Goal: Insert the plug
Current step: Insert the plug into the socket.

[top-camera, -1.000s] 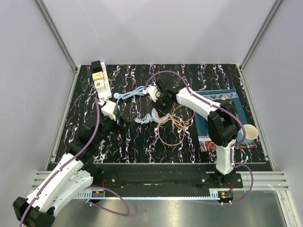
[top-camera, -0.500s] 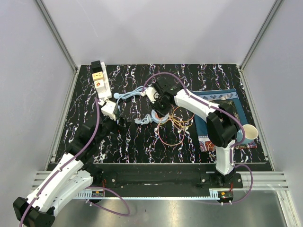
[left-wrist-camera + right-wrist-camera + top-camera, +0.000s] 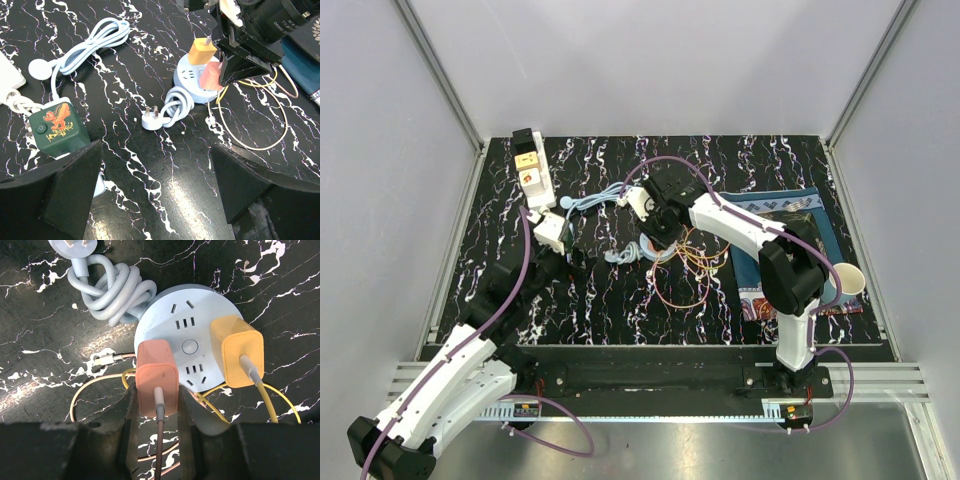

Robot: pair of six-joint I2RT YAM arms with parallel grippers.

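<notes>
The insertion itself looks to be the step in hand: the right gripper is clenched on the sides of the salmon-pink square plastic plug, which sits against the near-left part of the round pale-blue socket hub, just beside the yellow square plug standing in the hub's right-hand outlet. Whether the pink plug's prongs are fully home cannot be told, since its body hides them. If they are not, the next move calls for a straight push into the hub with the plug kept square to its slots (the hub lies loose on the black marbled table, so it may slide or tip under a skewed push), and only then a release. The left gripper hangs with its jaws spread wide and nothing between them, low over the table near the dark green cube charger, well apart from the hub. Compared with a second earlier, the right wrist has shifted a little leftward over the hub, while the left arm, both grips and the hub's coiled grey-blue cord are unchanged.
</notes>
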